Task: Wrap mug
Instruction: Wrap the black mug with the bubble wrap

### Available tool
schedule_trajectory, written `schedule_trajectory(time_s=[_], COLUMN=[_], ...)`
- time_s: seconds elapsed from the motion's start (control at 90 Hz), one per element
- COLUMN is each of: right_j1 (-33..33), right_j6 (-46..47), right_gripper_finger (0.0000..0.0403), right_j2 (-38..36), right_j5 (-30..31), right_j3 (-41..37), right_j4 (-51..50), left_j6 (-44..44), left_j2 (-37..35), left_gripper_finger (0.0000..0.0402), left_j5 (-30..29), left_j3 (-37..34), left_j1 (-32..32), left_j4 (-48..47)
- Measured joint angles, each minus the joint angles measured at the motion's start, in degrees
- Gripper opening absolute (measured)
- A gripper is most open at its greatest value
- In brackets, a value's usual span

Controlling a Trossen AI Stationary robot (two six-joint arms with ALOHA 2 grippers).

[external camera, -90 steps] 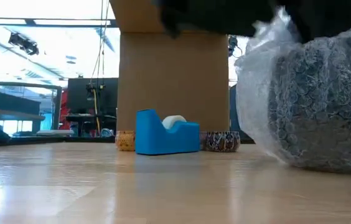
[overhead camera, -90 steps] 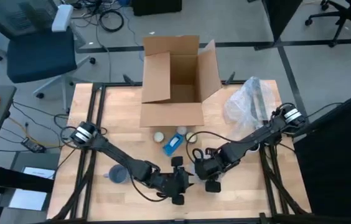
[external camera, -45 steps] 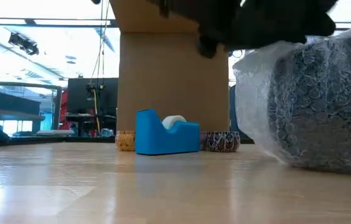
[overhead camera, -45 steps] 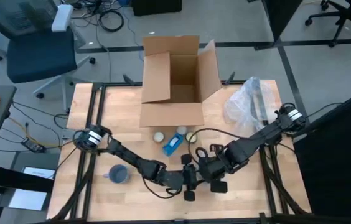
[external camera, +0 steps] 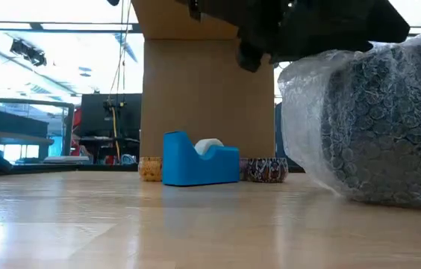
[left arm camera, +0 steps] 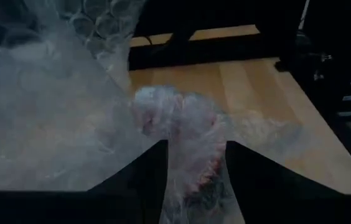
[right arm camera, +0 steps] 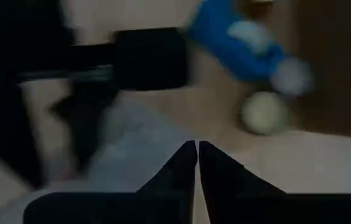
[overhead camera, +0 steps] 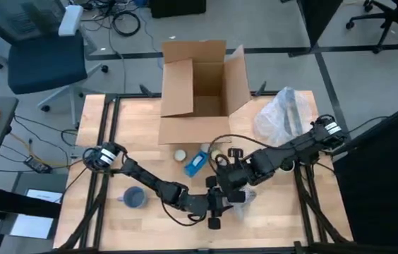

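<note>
**Bubble-wrapped mug at front of table, left gripper pinching the wrap**

Bubble wrap point(external camera: 367, 119) is seen bundled round the dark patterned mug point(external camera: 390, 112), which fills the near right of the low view, resting on the wooden table point(external camera: 158, 224). In the high view the bundle point(overhead camera: 243, 198) lies just in front of the blue tape dispenser point(overhead camera: 196, 164), well in front of the open cardboard box point(overhead camera: 197, 92).

Left gripper point(left arm camera: 191, 163) is placed at the bundle's left side; a twisted wad of the wrap is pinched between its fingers point(left arm camera: 138, 177). Right gripper point(right arm camera: 197, 152) is set just beside the bundle, between it and the tape dispenser; its fingers point(right arm camera: 185, 165) are pressed together, nothing visible between them. Contact with the wrap is probably made, but the blurred wrist view leaves that unclear.

Small tape rolls point(overhead camera: 179, 154) are lined up beside the dispenser, against the box front. A spare heap of clear wrap point(overhead camera: 280, 116) is lying right of the box. A blue cup point(overhead camera: 134, 198) is standing well left of the dispenser, beside the left arm.
</note>
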Motion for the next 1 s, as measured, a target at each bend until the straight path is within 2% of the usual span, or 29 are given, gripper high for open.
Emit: schedule_trajectory(time_s=[0.122,0.233,0.389,0.522,0.678,0.867,1.0], right_j1=[1.4,2.9,4.0,4.2,3.9,3.8,4.2], right_j6=[2.7,5.2,6.5,7.9,9.0,9.0,9.1], right_gripper_finger=[0.0000,0.0000,0.0000,0.0000,0.0000,0.0000,0.0000], right_j2=[0.0,0.0,-0.1,-0.1,-0.2,-0.1,-0.2], right_j5=[-6.2,-7.0,-7.2,-7.3,-6.1,-6.8,-7.6], right_j3=[-3.4,-6.3,-12.0,-17.4,-21.3,-16.9,-8.5], right_j4=[1.4,2.0,8.6,13.8,17.5,12.1,0.8], left_j6=[0.8,0.8,0.8,1.0,0.1,-3.9,-6.8], left_j2=[0.0,0.0,-1.6,-6.6,-11.9,-15.4,-15.3], left_gripper_finger=[0.0147,0.0147,0.0147,0.0147,0.0147,0.0147,0.0147], left_j5=[0.0,0.0,0.6,0.2,0.1,-0.4,-0.5], left_j3=[0.0,0.0,0.0,0.0,0.0,0.1,0.0], left_j1=[0.0,0.0,-0.3,-1.3,-3.2,-5.4,-6.1], left_j4=[-0.8,-0.9,-2.8,-8.9,-22.6,-32.4,-36.1])
